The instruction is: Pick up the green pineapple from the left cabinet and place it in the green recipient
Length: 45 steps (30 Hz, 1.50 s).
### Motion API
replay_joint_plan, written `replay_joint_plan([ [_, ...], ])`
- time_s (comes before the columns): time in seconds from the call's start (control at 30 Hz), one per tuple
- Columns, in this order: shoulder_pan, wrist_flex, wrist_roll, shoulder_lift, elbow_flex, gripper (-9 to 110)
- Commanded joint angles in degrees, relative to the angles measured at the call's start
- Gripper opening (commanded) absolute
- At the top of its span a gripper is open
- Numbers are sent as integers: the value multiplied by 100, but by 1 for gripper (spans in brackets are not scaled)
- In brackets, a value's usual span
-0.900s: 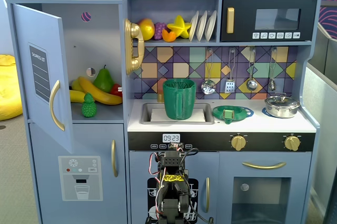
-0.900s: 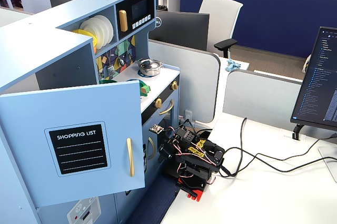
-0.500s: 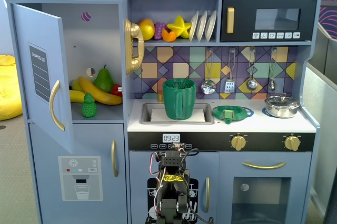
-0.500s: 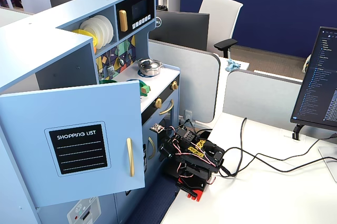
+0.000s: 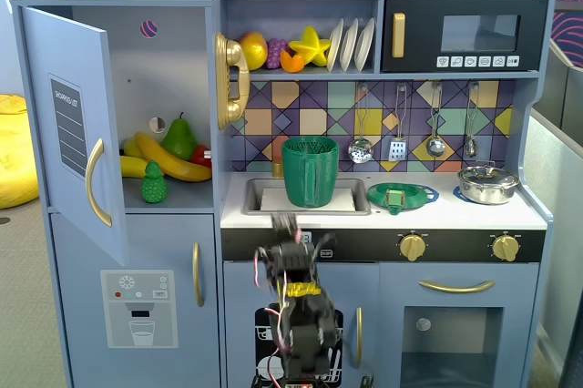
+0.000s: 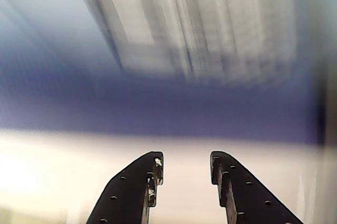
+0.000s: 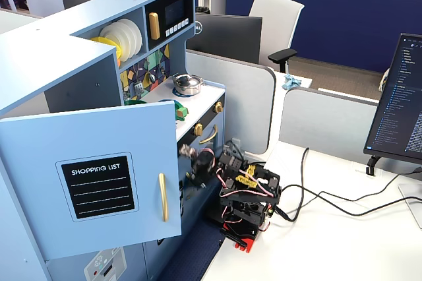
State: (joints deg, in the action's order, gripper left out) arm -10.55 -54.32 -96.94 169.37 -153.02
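Observation:
The green pineapple [image 5: 154, 183] stands on the shelf of the left cabinet [image 5: 173, 51], in front of two bananas and a darker pear. The cabinet's door [image 5: 77, 124] is swung open, and it also shows in a fixed view [image 7: 99, 175], where it hides the shelf. The green recipient [image 5: 310, 170] stands upright in the sink. My gripper [image 5: 287, 229] is blurred, below the counter's front edge, to the right of the cabinet and lower than the pineapple. In the wrist view the gripper [image 6: 185, 161] has its jaws apart with nothing between them, before a blurred background.
A flat green strainer [image 5: 402, 195] and a steel pot [image 5: 487, 184] sit on the counter [image 5: 510, 215]. Utensils hang on the tiled wall. My arm's base [image 7: 247, 218] stands on a white desk with cables, close to the kitchen's front.

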Motion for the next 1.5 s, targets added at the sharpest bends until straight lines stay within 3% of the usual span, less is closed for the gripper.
replay_joint_plan([
  [0.0, -738, 466, -431, -360, 1898, 0],
  [0.2, -1573, -44, -1169, -352, 2628, 0],
  [0.37, -2039, 246, -580, -439, 2672, 12],
  [0.6, -2619, 2364, 650, -1002, 2522, 35],
  [1.0, -3524, 5247, 844, -1828, 1740, 36],
  [1.47, -3419, 6926, 606, -3305, 1362, 45],
])
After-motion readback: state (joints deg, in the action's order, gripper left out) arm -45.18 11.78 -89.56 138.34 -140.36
